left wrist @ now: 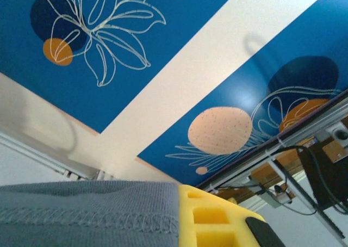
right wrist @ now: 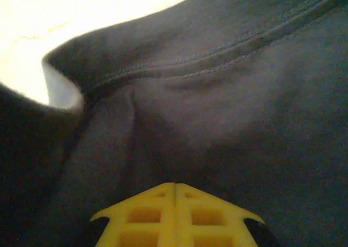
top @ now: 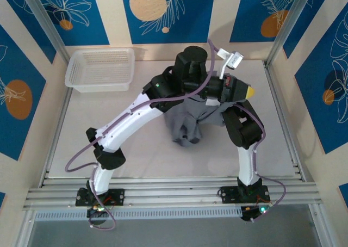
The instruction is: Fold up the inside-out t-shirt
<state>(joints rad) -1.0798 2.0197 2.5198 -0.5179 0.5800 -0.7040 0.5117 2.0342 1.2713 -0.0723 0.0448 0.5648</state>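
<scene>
Both the left end effector and right end effector pinch the bunched inside-out t-shirt; no neat fold shows, so folding looks barely begun.

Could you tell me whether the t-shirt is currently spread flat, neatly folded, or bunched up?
Bunched up. From above, the t-shirt shows as a crumpled grey heap between the two arms, with deep creases and no flat panels or straight folded edges.
</scene>
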